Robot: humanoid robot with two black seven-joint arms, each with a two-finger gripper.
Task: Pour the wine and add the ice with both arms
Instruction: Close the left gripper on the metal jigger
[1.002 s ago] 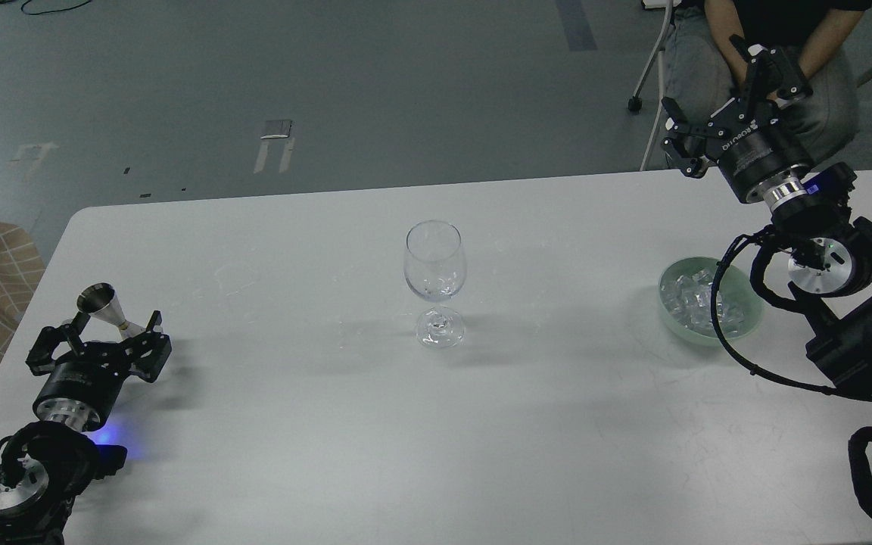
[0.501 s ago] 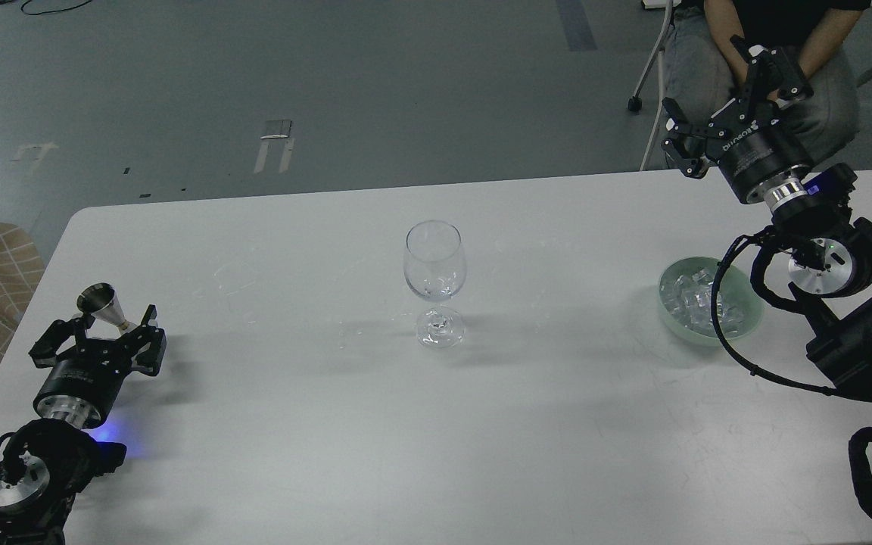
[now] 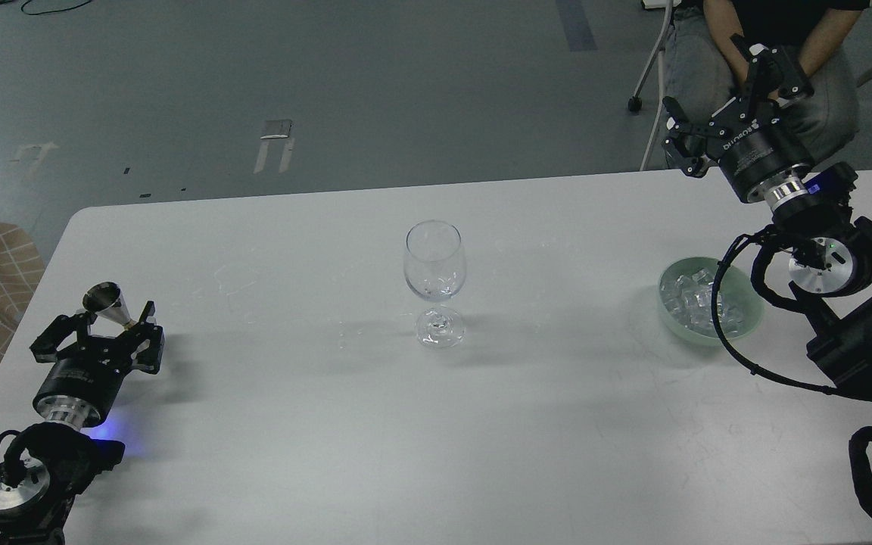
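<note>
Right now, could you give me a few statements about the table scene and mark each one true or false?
1. The wine glass stands upright near the middle of the table. True.
2. The ice lies inside the wine glass. False: the cubes sit in the pale green bowl on the right side of the table.
3. The left tool is at the metal jigger, near the table's left edge. True.
4. The right tool is shut on an ice cube. False: its fingers are spread and empty, raised above the table's far edge.
5. The wine glass is full of red wine. False: it looks almost empty, with no red liquid.
</note>
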